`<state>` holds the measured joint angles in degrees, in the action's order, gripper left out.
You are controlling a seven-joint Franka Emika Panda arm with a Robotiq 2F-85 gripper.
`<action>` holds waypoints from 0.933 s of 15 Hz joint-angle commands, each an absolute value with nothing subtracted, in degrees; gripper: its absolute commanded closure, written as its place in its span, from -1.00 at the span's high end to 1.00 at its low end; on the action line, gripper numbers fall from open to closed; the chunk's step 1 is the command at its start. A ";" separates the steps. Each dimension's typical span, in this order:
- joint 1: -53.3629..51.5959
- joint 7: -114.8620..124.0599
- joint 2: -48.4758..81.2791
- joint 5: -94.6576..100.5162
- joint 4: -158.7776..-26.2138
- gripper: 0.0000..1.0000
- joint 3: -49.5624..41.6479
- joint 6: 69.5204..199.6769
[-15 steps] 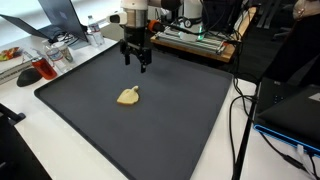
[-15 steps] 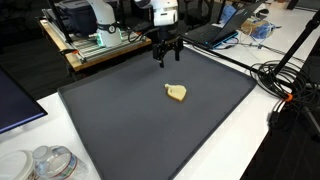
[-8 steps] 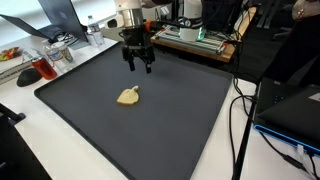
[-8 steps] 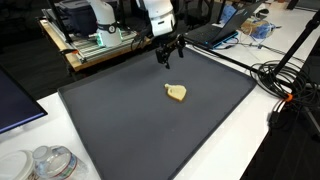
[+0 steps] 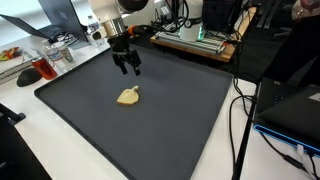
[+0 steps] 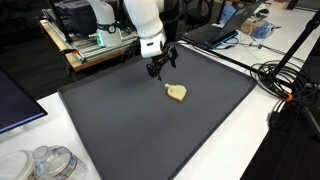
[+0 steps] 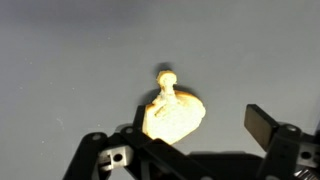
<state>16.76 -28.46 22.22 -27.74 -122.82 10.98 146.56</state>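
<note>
Exterior and wrist views of a single arm working over a dark mat (image 5: 185,115). Read from left to right in an exterior view, a small cluster of red-tinted tabletop items (image 5: 38,70) stood well to the left of the gripper (image 5: 129,69), off the mat's edge. The gripper itself hung over the far left part of the mat, tilted, with its jaws spread apart and nothing between them. A small tan object (image 5: 128,96), lumpy with a short stem, lay flat on the mat near the gripper, on its camera-facing side and clear of both fingertips. To the right of the gripper and behind it stood a wooden bench with equipment (image 5: 195,40), and farther right again loose cables (image 5: 240,110) trailed off the mat beside a dark screen (image 5: 290,105). In the wrist view, the left finger (image 7: 100,152) and the right finger (image 7: 265,125) framed the picture's lower edge, and the object sat on the mat ahead of the gripper, within the span of the open fingers and touching neither. What the object was made of could not be told.
</note>
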 commanded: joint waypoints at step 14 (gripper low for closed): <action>9.62 -20.66 38.24 -15.17 -105.17 1.00 5.54 141.82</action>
